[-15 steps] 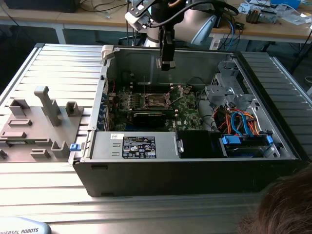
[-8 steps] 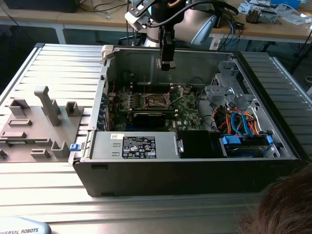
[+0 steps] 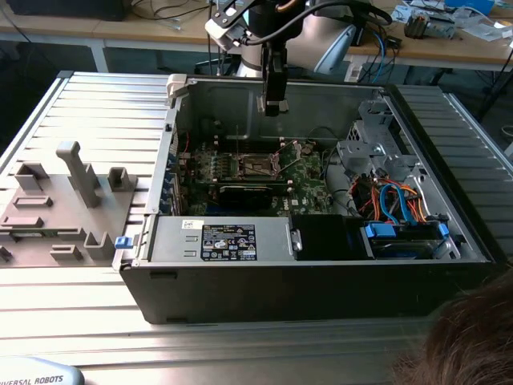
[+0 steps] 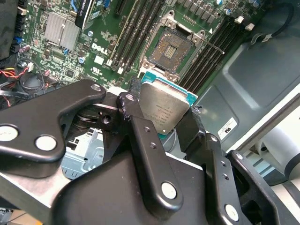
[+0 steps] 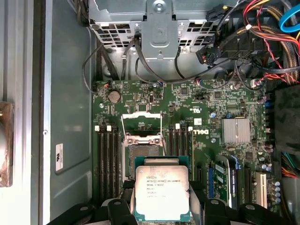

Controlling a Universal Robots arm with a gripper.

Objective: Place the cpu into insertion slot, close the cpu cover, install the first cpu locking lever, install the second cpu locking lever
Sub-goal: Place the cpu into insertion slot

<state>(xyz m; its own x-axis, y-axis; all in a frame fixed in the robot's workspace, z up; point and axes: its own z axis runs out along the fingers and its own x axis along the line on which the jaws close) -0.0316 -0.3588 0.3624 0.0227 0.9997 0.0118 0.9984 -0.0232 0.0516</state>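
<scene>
The gripper [image 3: 272, 104] hangs over the open computer case [image 3: 321, 281], high above the green motherboard [image 5: 211, 108]. Its two fingers [image 4: 129, 103] pinch the cpu [image 5: 162, 190] by two opposite sides. The chip lies flat between them with its shiny metal top facing up at the wrist cameras. It is likely held this way so that its underside can meet the insertion slot [image 5: 143, 151] flat and square. Holding it by the sides also keeps the fingers off its top and bottom. The slot sits near the middle of the motherboard, between two rows of long black memory slots [image 5: 108, 154], and it is bare. The cpu cover [image 5: 141, 114] is swung up and back from the far edge of the slot, so nothing blocks the way in. In the first wrist view the chip is just beside the slot and not quite over it. The chip is well apart from the board and touches only the fingers.
</scene>
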